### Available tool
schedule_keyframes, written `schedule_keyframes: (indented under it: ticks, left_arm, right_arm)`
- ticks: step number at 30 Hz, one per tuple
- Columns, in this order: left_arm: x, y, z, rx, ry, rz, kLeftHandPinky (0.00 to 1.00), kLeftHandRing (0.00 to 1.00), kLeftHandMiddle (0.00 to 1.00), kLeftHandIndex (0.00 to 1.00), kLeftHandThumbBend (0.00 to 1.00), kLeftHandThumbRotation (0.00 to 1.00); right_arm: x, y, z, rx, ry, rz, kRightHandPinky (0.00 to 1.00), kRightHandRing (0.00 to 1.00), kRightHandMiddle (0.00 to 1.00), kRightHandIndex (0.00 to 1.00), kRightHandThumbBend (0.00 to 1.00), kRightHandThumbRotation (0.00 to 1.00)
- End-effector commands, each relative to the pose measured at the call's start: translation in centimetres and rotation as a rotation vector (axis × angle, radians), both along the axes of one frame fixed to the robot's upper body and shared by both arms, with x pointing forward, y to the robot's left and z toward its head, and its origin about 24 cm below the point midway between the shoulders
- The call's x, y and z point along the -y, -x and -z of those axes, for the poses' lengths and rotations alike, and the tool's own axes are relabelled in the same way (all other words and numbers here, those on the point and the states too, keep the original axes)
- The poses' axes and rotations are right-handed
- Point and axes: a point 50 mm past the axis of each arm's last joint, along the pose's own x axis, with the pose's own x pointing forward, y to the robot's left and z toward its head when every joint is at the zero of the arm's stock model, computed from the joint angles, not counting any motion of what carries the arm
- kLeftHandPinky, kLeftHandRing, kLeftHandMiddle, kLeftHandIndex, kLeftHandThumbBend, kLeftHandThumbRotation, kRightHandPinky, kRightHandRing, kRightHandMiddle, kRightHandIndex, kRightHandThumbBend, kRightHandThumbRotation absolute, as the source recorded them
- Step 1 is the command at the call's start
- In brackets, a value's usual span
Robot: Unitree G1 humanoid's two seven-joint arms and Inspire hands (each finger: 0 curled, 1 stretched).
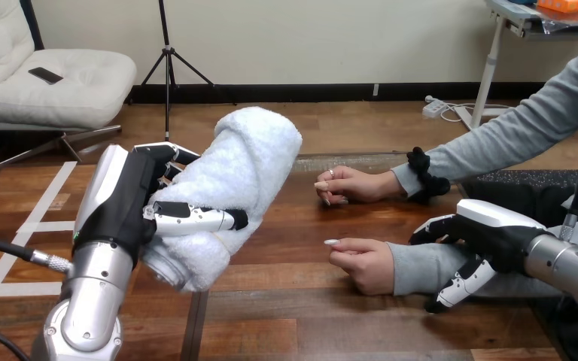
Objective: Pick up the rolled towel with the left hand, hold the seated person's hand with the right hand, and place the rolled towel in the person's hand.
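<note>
Over the wooden bench (286,301) we see the rolled towel (248,165) raised at the view's left, the left robot hand (132,203) clasping it with fingers and thumb. At the right, the right robot hand (489,233) is at the person's grey-sleeved wrist (414,267), how firmly, or whether it grips at all, we can't quite tell. The person's nearer hand (365,263) and farther hand (350,184) rest on the bench.
</note>
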Motion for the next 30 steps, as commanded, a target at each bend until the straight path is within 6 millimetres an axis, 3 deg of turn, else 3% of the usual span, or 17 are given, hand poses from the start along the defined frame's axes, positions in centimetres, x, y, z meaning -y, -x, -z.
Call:
schedule_keyframes:
  ticks: [1,15,30]
  left_arm:
    - [0.12,-0.33,-2.56,0.126,-0.009,0.021,0.24,0.32,0.39,0.44,0.62,0.00]
    - [-0.14,-0.19,-2.32,0.122,-0.010,0.010,0.19,0.27,0.36,0.43,0.63,0.00]
    - [-0.26,-0.07,-2.19,0.117,-0.025,-0.009,0.25,0.33,0.39,0.43,0.65,0.00]
  right_arm:
    - [-0.81,-2.13,-3.05,0.113,0.003,-0.023,0.63,0.74,0.78,0.76,1.00,0.22]
    - [-1.09,-2.26,-2.92,0.116,0.048,-0.045,0.60,0.70,0.74,0.72,1.00,0.21]
    - [-1.25,-2.42,-2.72,0.105,0.062,-0.044,0.57,0.63,0.67,0.66,1.00,0.16]
